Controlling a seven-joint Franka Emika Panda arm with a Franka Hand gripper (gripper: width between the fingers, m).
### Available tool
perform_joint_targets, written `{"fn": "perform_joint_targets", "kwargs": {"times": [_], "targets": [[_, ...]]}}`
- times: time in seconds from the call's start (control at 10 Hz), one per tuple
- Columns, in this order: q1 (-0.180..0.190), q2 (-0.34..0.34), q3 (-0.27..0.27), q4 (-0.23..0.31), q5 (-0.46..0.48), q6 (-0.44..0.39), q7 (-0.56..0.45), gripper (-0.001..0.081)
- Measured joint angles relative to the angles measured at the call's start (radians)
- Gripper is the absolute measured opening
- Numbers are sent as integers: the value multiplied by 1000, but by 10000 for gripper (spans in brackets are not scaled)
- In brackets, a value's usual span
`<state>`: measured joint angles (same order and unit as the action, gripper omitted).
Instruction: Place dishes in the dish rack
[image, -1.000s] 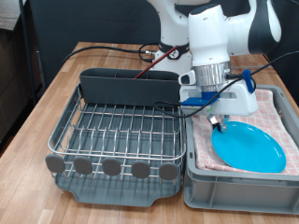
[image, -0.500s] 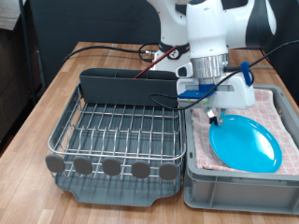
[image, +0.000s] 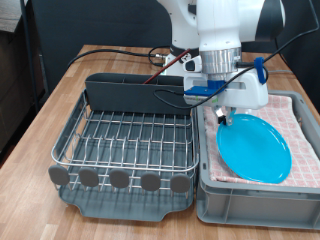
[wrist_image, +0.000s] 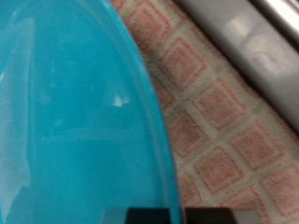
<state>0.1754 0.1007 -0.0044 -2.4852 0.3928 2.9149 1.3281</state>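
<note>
Beside dish rack (image: 125, 140), end effector (image: 222, 118) gripping tilted plate (image: 253, 146), above checked cloth (image: 298, 125)

We see the exterior view evenly and brightly lit from above, with soft shadows under the wire grid of the dish rack (image: 125, 140) and a dim background at the exterior view's left. The blue plate (image: 254, 146) shows a gentle sheen, no hard glare. In the wrist view everything is soft: the plate (wrist_image: 79, 131) fills the left half of the frame, blurred, with faint pale reflections; the checked cloth (wrist_image: 220, 131) is also unsharp.
</note>
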Motion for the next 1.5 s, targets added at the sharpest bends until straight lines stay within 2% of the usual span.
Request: {"fn": "perform_joint_targets", "kwargs": {"times": [0.6, 0.9, 1.1, 1.2, 1.4, 1.5], "targets": [[-10, -135, -49, -7, -309, -193, 234, 23], [-20, -208, -50, 3, -397, -324, 292, 23], [-29, -243, -49, 30, -472, -446, 342, 23], [-31, -255, -48, 41, -494, -475, 362, 23], [-38, -274, -50, 54, -519, -523, 368, 22], [-42, -283, -55, 71, -547, -599, 336, 22]]}}
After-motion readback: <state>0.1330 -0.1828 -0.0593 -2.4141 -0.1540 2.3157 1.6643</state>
